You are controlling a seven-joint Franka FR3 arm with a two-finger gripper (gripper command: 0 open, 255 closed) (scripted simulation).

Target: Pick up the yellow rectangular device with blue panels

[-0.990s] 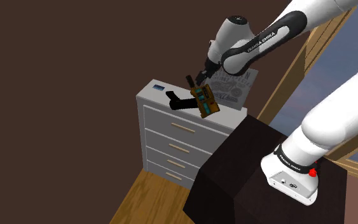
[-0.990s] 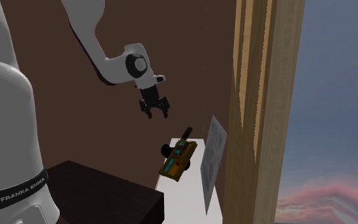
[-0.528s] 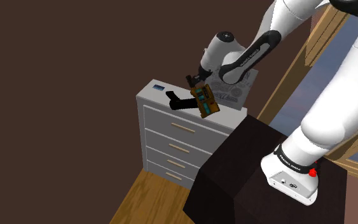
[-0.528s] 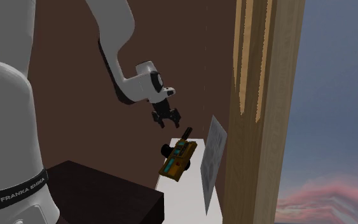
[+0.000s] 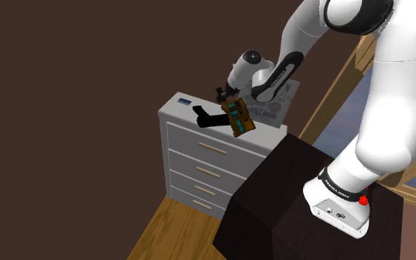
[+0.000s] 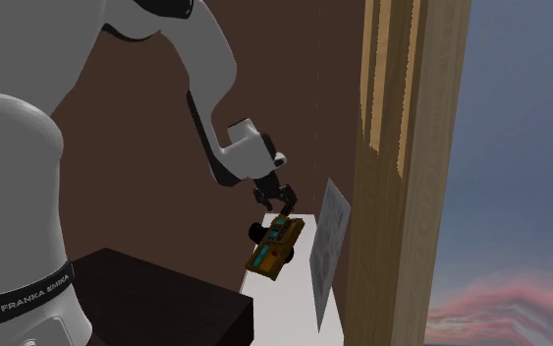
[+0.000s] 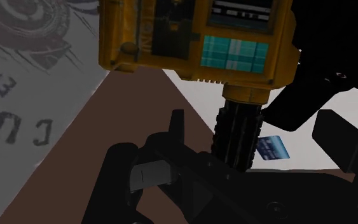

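The yellow device (image 5: 238, 118) lay tilted on the white drawer chest (image 5: 199, 148), the fingers (image 7: 175, 130) spread above its black ribbed stub (image 7: 238, 133) (nothing gripped yet); descending to clasp the wide body squarely seemed wiser.

- Dark brown wall (image 5: 73, 74) across the far side and the left;
- Pale grey chest of drawers (image 5: 199, 159) against that wall, its drawers stacked, each with a light wooden handle;
- Wooden plank floor (image 5: 173, 236) in front of the chest;
- Wooden window frame (image 6: 402, 147) on the right; dusk sky (image 6: 520, 197) with pink clouds beyond it.
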